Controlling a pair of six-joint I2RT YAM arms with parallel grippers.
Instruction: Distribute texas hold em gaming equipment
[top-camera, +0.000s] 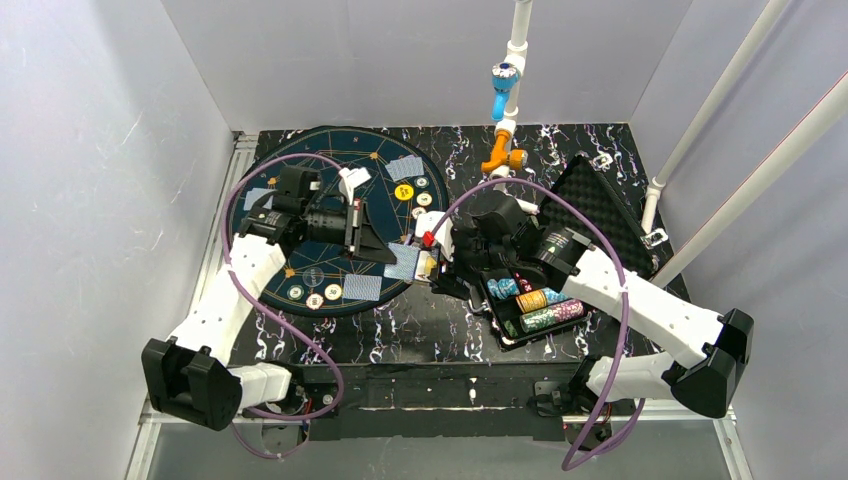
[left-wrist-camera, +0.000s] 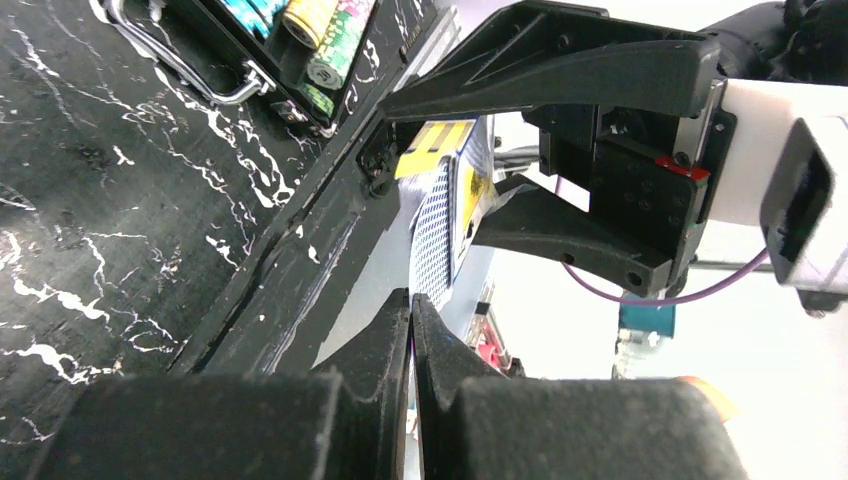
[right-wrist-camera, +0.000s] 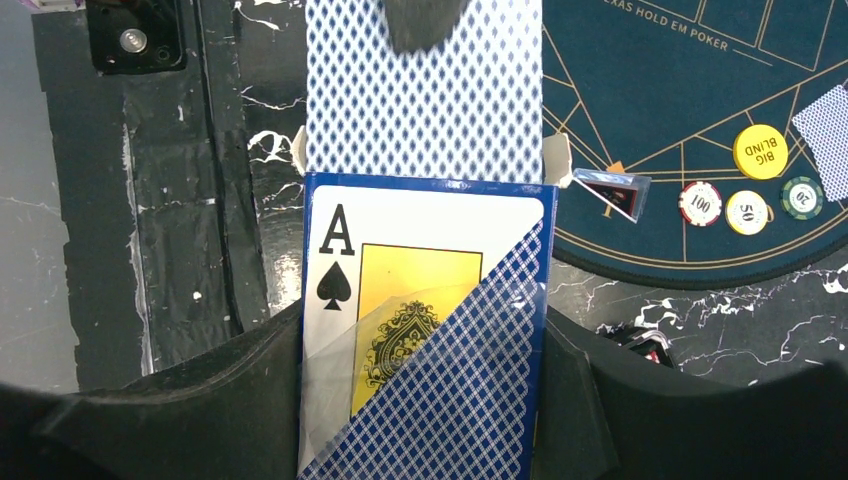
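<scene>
My right gripper (right-wrist-camera: 425, 345) is shut on a blue card box (right-wrist-camera: 420, 280) with an ace of spades printed on it. A blue-backed playing card (right-wrist-camera: 425, 100) sticks out of the box's open end. My left gripper (left-wrist-camera: 411, 300) is shut on the far end of that card (left-wrist-camera: 432, 235), between the round poker mat (top-camera: 330, 150) and the black case (top-camera: 600, 205). Both grippers meet at the mat's right edge, left gripper (top-camera: 385, 250) and right gripper (top-camera: 440, 265). On the mat lie a yellow Big Blind disc (right-wrist-camera: 760, 150), six chips (right-wrist-camera: 747, 212) and blue-backed cards (top-camera: 362, 287).
The open case holds rolls of chips (top-camera: 535, 300) under my right arm. A white pipe with blue and orange valves (top-camera: 505, 100) hangs over the back. Slanted white poles (top-camera: 740, 150) cross the right side. Walls close in the table on three sides.
</scene>
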